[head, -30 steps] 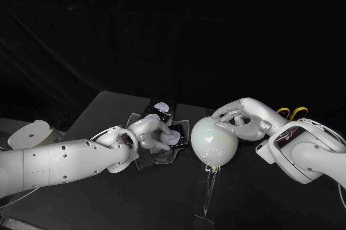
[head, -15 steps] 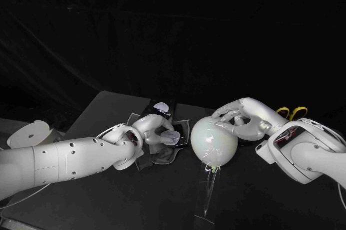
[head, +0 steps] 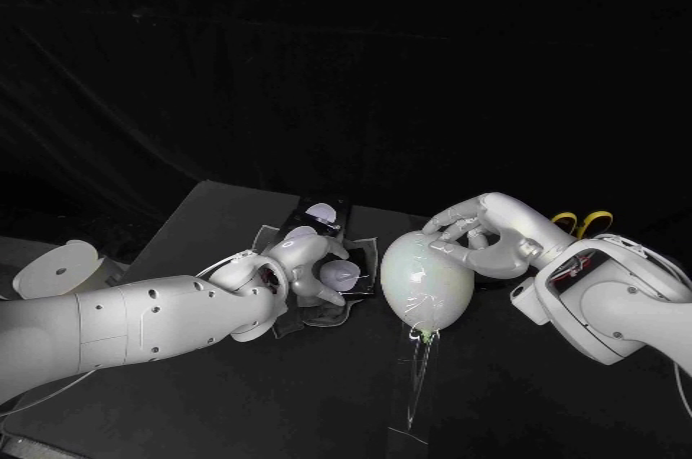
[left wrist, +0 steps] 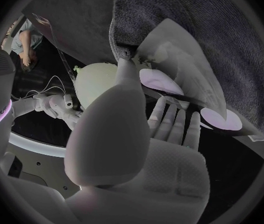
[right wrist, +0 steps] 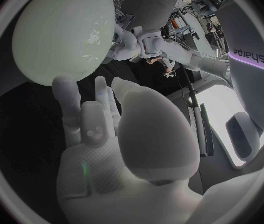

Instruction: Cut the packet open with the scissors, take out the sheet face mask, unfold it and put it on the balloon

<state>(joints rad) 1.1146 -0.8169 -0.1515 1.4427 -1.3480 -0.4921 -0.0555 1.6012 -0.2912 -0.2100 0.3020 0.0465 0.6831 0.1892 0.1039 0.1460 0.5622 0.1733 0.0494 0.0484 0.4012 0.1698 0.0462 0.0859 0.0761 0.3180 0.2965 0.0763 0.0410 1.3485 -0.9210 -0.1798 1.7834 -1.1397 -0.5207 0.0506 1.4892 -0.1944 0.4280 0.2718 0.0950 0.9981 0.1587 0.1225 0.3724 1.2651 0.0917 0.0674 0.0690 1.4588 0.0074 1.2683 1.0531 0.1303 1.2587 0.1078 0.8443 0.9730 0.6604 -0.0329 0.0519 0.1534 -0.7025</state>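
Note:
A pale balloon (head: 428,279) stands upright on a thin stick (head: 418,379) at the table's middle. My right hand (head: 483,241) rests against its upper right side, fingertips (right wrist: 66,87) touching the balloon (right wrist: 64,30) with nothing gripped. Left of the balloon, my left hand (head: 307,267) is open over the packet (head: 320,217), dark with pale ovals and a clear film edge. In the left wrist view the thumb (left wrist: 127,79) stands apart while the fingers (left wrist: 169,124) lie under the dark packet (left wrist: 188,102). The scissors' yellow handles (head: 584,222) peek out behind my right arm.
A white round object (head: 61,265) sits off the table's left edge. The stick's clear base (head: 410,435) stands near the front of the table. The table's far left corner (head: 216,194) is bare.
My left hand has opened a little, uncovering one more pale oval above it. The right hand and the balloon have stayed put.

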